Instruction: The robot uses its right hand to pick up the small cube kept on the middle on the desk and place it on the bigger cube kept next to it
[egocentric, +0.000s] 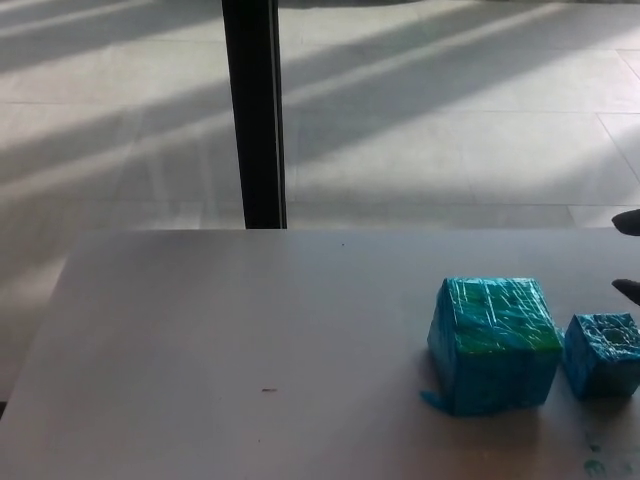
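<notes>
A big cube (493, 345) wrapped in blue and green tape stands on the grey desk (240, 340) at the right. Right beside it, at the picture's right edge, sits the small blue cube (603, 354). Two black fingertips of my right hand (628, 255) poke in at the right edge, above and behind the small cube and apart from it. The fingertips stand apart with nothing between them; the rest of the hand is out of frame. My left hand does not show.
A black vertical post (255, 115) rises behind the desk's far edge. Beyond it lies a pale tiled floor (450, 120) striped with light. Small blue-green marks (593, 462) spot the desk near the front right corner.
</notes>
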